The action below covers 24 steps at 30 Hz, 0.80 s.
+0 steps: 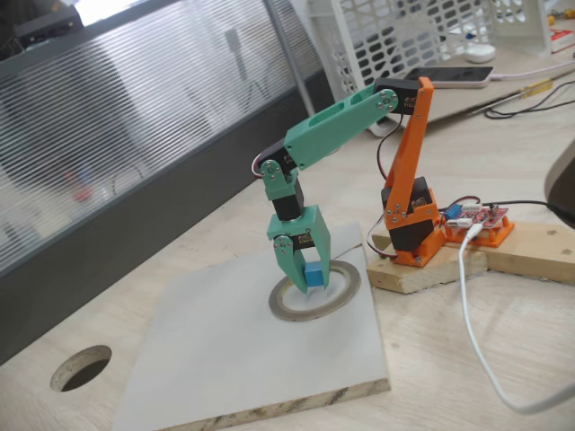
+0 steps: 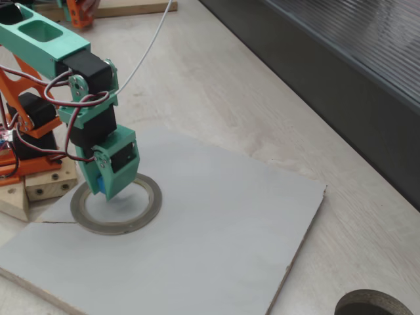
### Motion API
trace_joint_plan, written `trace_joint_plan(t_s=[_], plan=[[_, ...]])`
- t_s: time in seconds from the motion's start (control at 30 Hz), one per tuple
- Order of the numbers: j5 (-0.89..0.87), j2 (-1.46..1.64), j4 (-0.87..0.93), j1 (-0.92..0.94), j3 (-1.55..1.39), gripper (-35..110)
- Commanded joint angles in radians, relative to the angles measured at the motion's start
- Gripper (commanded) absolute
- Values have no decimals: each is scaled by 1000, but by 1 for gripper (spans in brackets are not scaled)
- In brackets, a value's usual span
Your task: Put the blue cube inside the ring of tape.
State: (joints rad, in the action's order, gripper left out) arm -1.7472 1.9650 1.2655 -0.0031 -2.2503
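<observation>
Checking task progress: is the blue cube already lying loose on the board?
No, the gripper holds the blue cube over the ring of tape.

In a fixed view the white board (image 1: 216,341) lay bare to the left and near of the ring of tape (image 1: 316,293). The arm's orange base (image 1: 411,224) and a white cable (image 1: 472,314) crowded the right, and a round hole (image 1: 81,366) pierced the desk (image 1: 72,323) at near left.

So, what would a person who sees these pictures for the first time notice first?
Probably the green gripper, pointing straight down with the blue cube between its fingers, over the opening of the ring of tape on the pale board. Next, the orange arm base on its wooden block behind, and the dark round hole in the tabletop near the board's corner.
</observation>
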Motion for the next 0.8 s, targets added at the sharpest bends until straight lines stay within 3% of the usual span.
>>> trace_joint_plan(t_s=[0.0, 0.77], plan=[[-15, 18, -3, -12, -12, 14], [-12, 17, 8, -11, -12, 14]])
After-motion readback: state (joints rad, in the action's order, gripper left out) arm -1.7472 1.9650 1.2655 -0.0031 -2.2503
